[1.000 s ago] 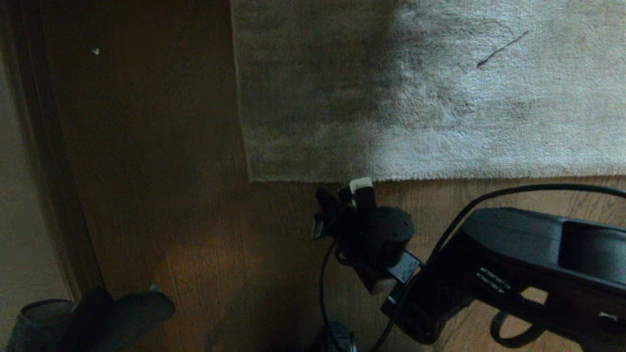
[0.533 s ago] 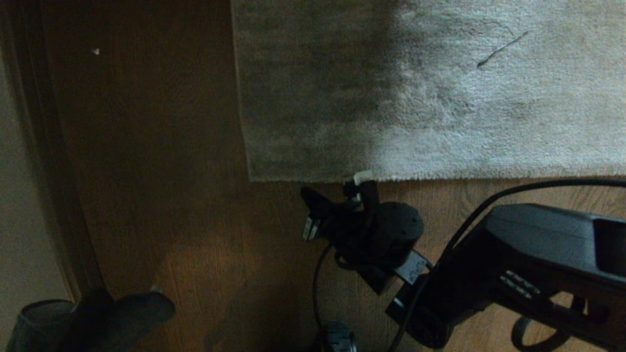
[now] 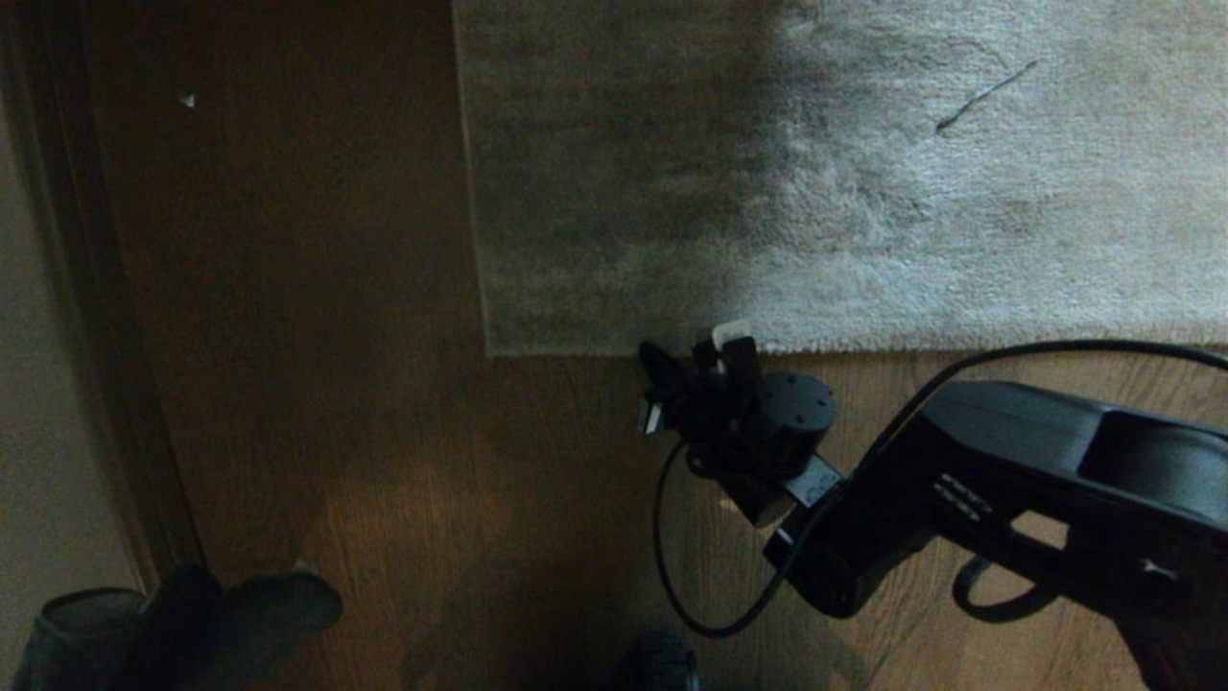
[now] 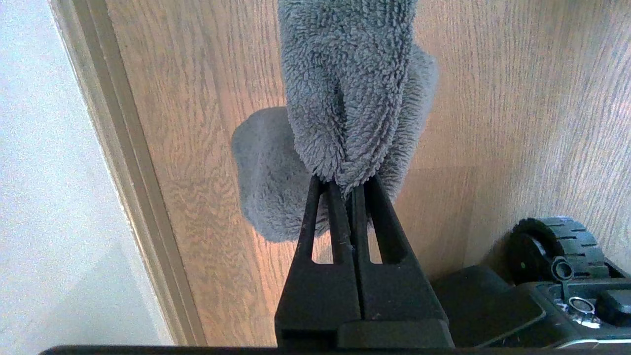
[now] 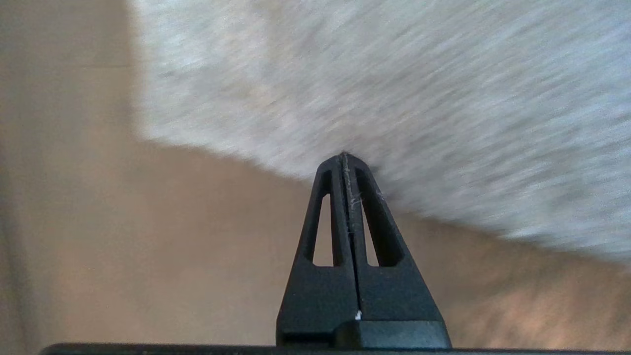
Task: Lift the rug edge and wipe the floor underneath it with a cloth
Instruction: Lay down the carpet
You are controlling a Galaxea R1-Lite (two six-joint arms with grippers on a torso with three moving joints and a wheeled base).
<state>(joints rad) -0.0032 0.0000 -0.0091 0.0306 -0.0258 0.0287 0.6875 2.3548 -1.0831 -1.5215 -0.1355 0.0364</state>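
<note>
Not much of the job is done yet, going by how things lie. The rug [image 3: 844,182] is flat on the floor [image 3: 317,384], its hem unlifted, and no wiping under it has started.

The right gripper [image 5: 343,157] is clenched with nothing between its jaws, tips sitting right at the rug's near edge, close to the corner. From there the rug spreads out ahead of the gripper and bare wood lies behind and beside it. Whether the tips actually touch the hem is hard to say (the right wrist view is smeared). To lift the edge it would probably have to open and pinch the hem, or slip under it, so that step is all to come.

The left gripper [image 4: 345,182] is clamped on the cloth [image 4: 345,88], which bunches and hangs off its tips over the wood, near a pale baseboard [image 4: 128,162]. So the wiping tool is ready; it just has nowhere to go until the rug comes up.

The head view gives the layout: right arm reaching in to the hem, rug corner, shadow over the wood. It shows the cloth dimly at the lower left. The left wrist view shows it too, plus one of the robot's wheels [image 4: 557,246]. The right wrist view is the one showing the closed, empty tips.
</note>
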